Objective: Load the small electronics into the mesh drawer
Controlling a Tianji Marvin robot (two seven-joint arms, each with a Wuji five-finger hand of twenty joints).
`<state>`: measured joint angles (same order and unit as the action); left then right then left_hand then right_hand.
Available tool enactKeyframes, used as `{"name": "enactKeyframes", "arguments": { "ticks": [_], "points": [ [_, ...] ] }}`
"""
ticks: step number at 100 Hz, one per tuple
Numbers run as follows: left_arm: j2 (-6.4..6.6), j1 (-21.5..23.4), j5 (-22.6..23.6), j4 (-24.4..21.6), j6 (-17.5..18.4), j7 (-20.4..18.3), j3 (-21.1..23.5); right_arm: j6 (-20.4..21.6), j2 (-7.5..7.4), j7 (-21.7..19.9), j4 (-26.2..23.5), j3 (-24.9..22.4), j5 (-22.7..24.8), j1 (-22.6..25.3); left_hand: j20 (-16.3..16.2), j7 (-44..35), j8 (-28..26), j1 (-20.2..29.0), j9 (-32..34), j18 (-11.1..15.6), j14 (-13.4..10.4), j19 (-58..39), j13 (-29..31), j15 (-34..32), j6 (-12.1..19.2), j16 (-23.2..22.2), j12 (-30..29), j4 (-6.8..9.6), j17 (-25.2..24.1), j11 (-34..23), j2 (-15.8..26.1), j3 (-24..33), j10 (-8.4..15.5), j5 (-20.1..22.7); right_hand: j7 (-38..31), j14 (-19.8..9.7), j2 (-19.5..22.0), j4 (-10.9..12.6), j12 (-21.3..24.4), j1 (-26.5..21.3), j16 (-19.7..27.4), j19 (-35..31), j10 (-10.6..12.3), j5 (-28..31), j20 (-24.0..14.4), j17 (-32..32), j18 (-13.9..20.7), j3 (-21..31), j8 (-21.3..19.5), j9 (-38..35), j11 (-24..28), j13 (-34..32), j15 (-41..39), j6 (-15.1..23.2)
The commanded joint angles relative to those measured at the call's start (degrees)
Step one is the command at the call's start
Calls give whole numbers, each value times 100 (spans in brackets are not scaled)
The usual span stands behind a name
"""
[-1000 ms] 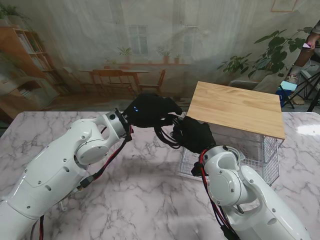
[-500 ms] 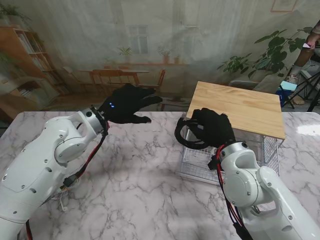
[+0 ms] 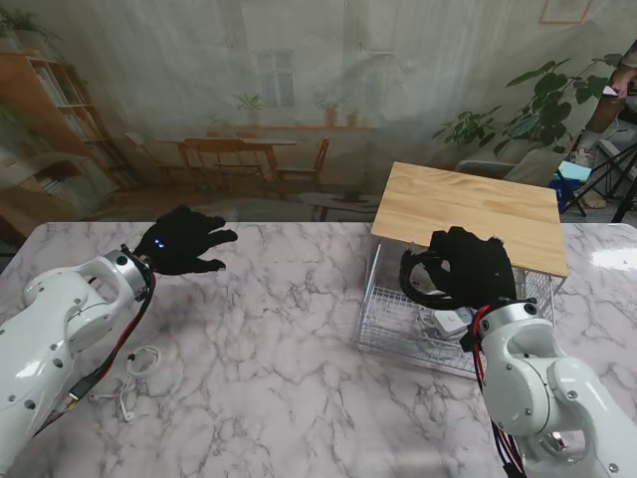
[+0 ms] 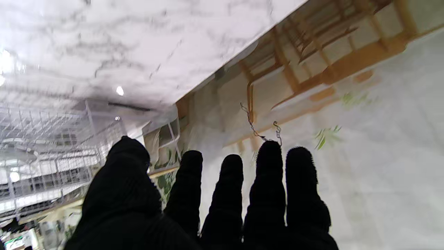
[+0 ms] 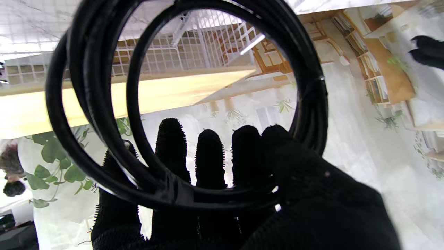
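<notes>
**Cable handed over and now above the drawer**

Nearest to me, a thin white earphone cord (image 3: pixel 134 370) lies loose on the white marble tabletop (image 3: pixel 279 368), close beside the left forearm and not yet loaded.

The left robot hand (image 3: pixel 184 242), black-gloved, has pulled back to the left from the middle of the tabletop, where it met the other hand a second ago; its fingers (image 4: pixel 230 180) are spread and hold nothing.

The right robot hand (image 3: pixel 468 267) has swung right and now hangs over the pulled-out white wire-mesh drawer (image 3: pixel 398 324), its fingers curled around the coiled black cable (image 5: pixel 180 194). A small white device (image 3: pixel 453 321) already lies in the drawer just under it.

Farther off, the light wooden top (image 3: pixel 468 214) covers the drawer's frame. My judgement: the handover is done and release comes next.
</notes>
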<state>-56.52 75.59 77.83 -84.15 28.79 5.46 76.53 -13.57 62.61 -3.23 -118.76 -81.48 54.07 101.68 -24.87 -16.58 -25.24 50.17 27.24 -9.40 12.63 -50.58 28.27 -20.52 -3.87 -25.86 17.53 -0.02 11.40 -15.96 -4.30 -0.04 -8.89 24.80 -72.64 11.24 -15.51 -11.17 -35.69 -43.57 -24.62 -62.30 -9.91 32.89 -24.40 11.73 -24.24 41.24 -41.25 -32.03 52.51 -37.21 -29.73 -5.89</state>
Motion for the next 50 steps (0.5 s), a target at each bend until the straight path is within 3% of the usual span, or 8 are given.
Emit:
{"name": "enactKeyframes", "arguments": {
  "ticks": [1,50],
  "points": [
    [72,103,85,191,-56,-56,31,-87,-18,-14,140,9,47,38,-121,-50,-75,137,125,-214,32,-147,103,-82,-48,-129,96,23,-22,-24,241,-59,-18,169,-148,-20,1,-12,-68,-232,-64,-110,55,93,-79,14,146,348,-113,-68,123,-88,-421,424],
    [120,339,175,553,-327,67,113,-617,-90,-405,916,648,132,-578,-135,-46,-106,168,134,-223,42,-164,92,-66,-70,-190,154,36,-48,2,250,-58,-29,193,-108,-22,-49,-9,-77,-173,-76,-203,54,143,-69,52,156,415,-71,-103,104,-121,-483,452]
  ]
}}
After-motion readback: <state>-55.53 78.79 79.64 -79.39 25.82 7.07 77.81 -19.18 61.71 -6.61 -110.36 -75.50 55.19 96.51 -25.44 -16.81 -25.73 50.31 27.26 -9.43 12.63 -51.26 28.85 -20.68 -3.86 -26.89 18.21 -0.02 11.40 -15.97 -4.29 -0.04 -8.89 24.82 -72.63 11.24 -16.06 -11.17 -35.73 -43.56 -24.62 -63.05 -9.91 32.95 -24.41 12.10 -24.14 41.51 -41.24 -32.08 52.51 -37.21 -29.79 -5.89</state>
